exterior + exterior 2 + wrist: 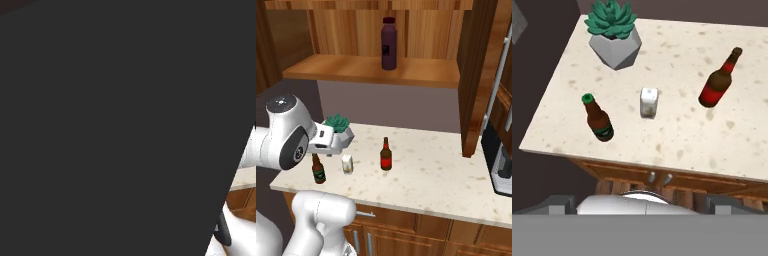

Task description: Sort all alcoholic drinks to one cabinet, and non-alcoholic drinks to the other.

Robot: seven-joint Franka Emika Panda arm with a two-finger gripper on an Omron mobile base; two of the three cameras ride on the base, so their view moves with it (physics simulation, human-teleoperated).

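Observation:
Two brown beer bottles stand on the speckled counter (431, 175): one with a green label (318, 170) (598, 119) near the left edge, one with a red label (386, 155) (717, 85) further right. Between them stands a small white carton (347, 163) (649, 101). A wide dark purple bottle (388, 42) stands upright on the shelf of the open upper cabinet (371, 70). My gripper (641, 204) hangs open high above the counter's front edge, looking down on the carton and both beer bottles, touching nothing.
A succulent in a grey faceted pot (338, 125) (614, 37) stands at the counter's back left. The cabinet's open door (478, 75) juts out on the right, with a dark coffee machine (501, 165) beyond it. A dark panel (100, 125) blocks the left base view.

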